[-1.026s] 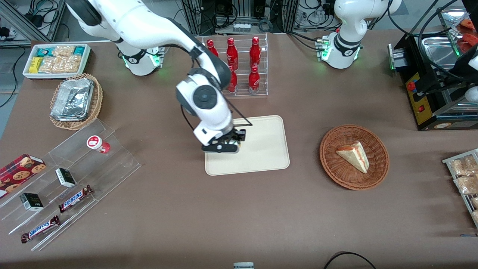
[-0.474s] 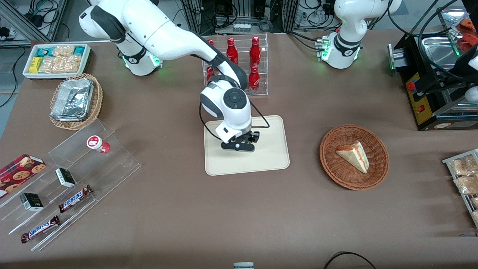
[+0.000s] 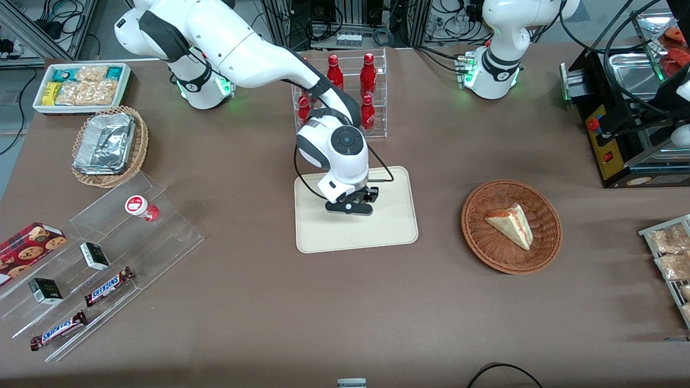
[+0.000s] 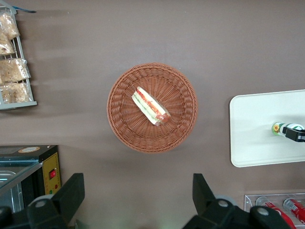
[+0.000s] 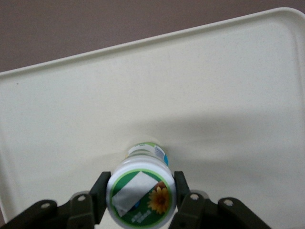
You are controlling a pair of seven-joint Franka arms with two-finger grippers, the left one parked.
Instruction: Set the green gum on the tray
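Nearest the front camera, toward the working arm's end of the table, two Snickers bars [image 3: 109,285] lie on a clear stepped display, their white lettering readable. Farther back, over the middle of the tray [image 3: 396,229], the gripper [image 5: 141,201] clamps the green gum [image 5: 141,191] between its jaws, one finger on each side. The canister stands upright, long axis vertical, its sunflower-printed lid facing the wrist camera.

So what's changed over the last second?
The gripper, shut on the green gum, moved from the tray's edge at the working arm's end to over its middle, toward the parked arm. Nothing was let go. The tray and red-lidded canister stayed put.
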